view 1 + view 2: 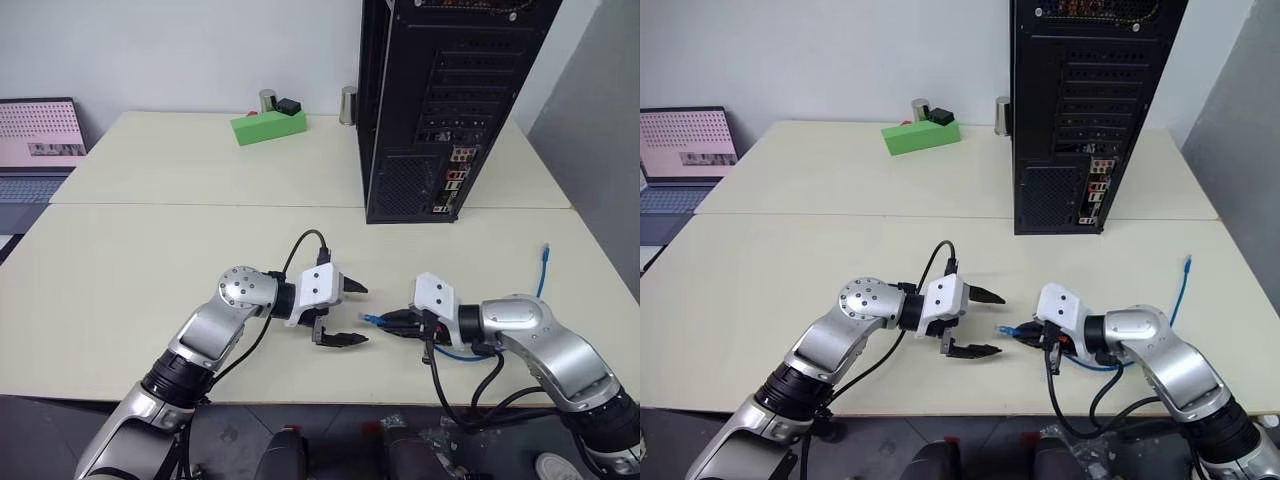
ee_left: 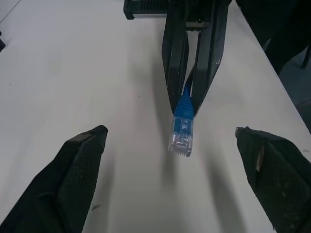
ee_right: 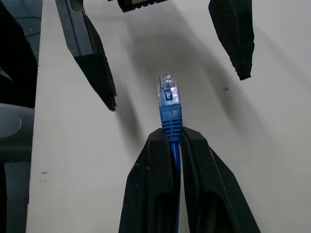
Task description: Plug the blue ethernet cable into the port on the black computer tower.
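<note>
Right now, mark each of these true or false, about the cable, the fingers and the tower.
1. The right gripper is shut on the blue ethernet cable just behind its clear plug. True.
2. The left gripper has closed on the plug. False: its fingers stand open, the plug between them untouched.
3. The cable is plugged into the black computer tower. False: the plug hangs over the table, well short of the tower.
4. The cable's other end lies on the table near the right arm. True.
5. A green block sits behind the arms. True.
</note>
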Controlling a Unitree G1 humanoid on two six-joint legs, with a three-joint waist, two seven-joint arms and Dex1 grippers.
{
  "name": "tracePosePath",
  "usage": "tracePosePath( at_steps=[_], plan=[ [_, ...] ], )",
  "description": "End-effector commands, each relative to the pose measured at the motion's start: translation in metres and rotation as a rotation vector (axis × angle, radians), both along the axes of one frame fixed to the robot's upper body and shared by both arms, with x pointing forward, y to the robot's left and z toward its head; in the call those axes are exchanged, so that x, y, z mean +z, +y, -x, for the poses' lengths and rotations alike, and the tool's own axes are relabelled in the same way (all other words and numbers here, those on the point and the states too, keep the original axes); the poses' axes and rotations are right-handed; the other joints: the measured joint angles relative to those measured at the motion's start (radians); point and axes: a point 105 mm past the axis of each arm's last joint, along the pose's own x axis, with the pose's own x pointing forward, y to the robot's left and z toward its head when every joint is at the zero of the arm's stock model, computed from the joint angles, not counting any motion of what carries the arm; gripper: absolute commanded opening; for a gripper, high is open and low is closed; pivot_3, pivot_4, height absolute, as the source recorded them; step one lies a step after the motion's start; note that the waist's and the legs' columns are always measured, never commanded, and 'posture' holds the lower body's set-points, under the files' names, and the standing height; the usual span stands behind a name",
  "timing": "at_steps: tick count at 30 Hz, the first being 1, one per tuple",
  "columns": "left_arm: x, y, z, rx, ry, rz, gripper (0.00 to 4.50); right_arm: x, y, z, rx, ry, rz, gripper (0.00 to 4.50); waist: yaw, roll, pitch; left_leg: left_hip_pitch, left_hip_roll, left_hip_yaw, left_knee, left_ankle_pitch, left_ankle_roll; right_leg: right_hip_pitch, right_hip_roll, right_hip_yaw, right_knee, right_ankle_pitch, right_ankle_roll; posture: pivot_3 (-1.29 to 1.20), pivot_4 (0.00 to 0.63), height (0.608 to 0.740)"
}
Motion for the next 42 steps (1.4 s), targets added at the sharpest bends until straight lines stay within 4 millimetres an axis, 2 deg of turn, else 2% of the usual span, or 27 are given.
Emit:
tracePosePath(
  at_steps=[1, 9, 13, 18, 22, 23, 29, 33, 35, 38, 42],
  plan=[
    [0.004, -0.003, 0.000, -0.049, -0.065, -0.003, 3.60, 0.012, 0.009, 0.005, 0.042, -0.039, -0.020, 0.01, 0.000, 0.000, 0.000, 0.000, 0.000, 0.000, 0.000, 0.000, 0.000, 0.000, 0.000, 0.000, 0.000, 0.000, 0.000, 0.00, 0.150, 0.740],
    [0.000, -0.003, 0.001, -0.069, -0.076, -0.007, 2.02, 0.014, 0.012, 0.006, 0.049, -0.035, -0.022, 0.00, 0.000, 0.000, 0.000, 0.000, 0.000, 0.000, 0.000, 0.000, 0.000, 0.000, 0.000, 0.000, 0.000, 0.000, 0.000, 0.00, 0.150, 0.740],
    [0.000, -0.004, 0.000, -0.073, -0.083, -0.006, 1.06, 0.013, 0.012, 0.007, 0.053, -0.033, -0.018, 0.00, 0.000, 0.000, 0.000, 0.000, 0.000, 0.000, 0.000, 0.000, 0.000, 0.000, 0.000, 0.000, 0.000, 0.000, 0.000, 0.00, 0.150, 0.740],
    [-0.002, -0.004, -0.001, -0.078, -0.093, -0.010, 0.23, 0.012, 0.012, 0.006, 0.051, -0.033, -0.013, 0.00, 0.000, 0.000, 0.000, 0.000, 0.000, 0.000, 0.000, 0.000, 0.000, 0.000, 0.000, 0.000, 0.000, 0.000, 0.000, 0.00, 0.150, 0.740],
    [-0.003, -0.004, -0.002, -0.083, -0.109, -0.012, 0.24, 0.011, 0.011, 0.006, 0.052, -0.031, -0.003, 0.00, 0.000, 0.000, 0.000, 0.000, 0.000, 0.000, 0.000, 0.000, 0.000, 0.000, 0.000, 0.000, 0.000, 0.000, 0.000, 0.00, 0.150, 0.740],
    [-0.003, -0.004, -0.003, -0.083, -0.119, -0.010, 0.24, 0.011, 0.011, 0.005, 0.053, -0.029, -0.001, 0.70, 0.000, 0.000, 0.000, 0.000, 0.000, 0.000, 0.000, 0.000, 0.000, 0.000, 0.000, 0.000, 0.000, 0.000, 0.000, 0.00, 0.150, 0.740],
    [-0.003, -0.001, -0.007, -0.083, -0.176, 0.013, 0.24, 0.015, 0.003, 0.004, 0.065, -0.036, 0.019, 2.20, 0.000, 0.000, 0.000, 0.000, 0.000, 0.000, 0.000, 0.000, 0.000, 0.000, 0.000, 0.000, 0.000, 0.000, 0.000, 0.00, 0.150, 0.740],
    [-0.006, 0.004, -0.016, -0.094, -0.362, -0.020, 0.24, 0.020, -0.013, 0.004, 0.030, -0.012, 0.006, 3.17, 0.000, 0.000, 0.000, 0.000, 0.000, 0.000, 0.000, 0.000, 0.000, 0.000, 0.000, 0.000, 0.000, 0.000, 0.000, 0.00, 0.150, 0.740],
    [0.000, 0.001, -0.019, -0.094, -0.446, 0.033, 0.24, 0.022, -0.015, 0.003, -0.003, 0.014, -0.039, 3.63, 0.001, 0.000, 0.000, 0.000, 0.000, 0.000, 0.000, 0.000, 0.000, 0.000, 0.000, 0.000, 0.000, 0.000, 0.000, 0.00, 0.150, 0.740],
    [0.008, 0.001, -0.022, -0.123, -0.631, 0.079, 0.24, 0.028, -0.014, 0.006, -0.046, 0.094, -0.168, 3.74, 0.002, 0.000, 0.000, 0.000, 0.000, 0.000, 0.000, 0.000, 0.000, 0.000, 0.000, 0.000, -0.001, 0.000, 0.000, 0.00, 0.150, 0.740],
    [0.016, 0.005, -0.014, -0.196, -0.865, 0.138, 0.24, 0.033, -0.009, 0.007, -0.101, 0.195, -0.326, 3.74, 0.000, 0.000, 0.000, 0.000, 0.000, 0.000, 0.000, 0.000, 0.000, 0.000, 0.000, 0.000, 0.000, 0.000, 0.000, 0.00, 0.150, 0.740]
  ],
)
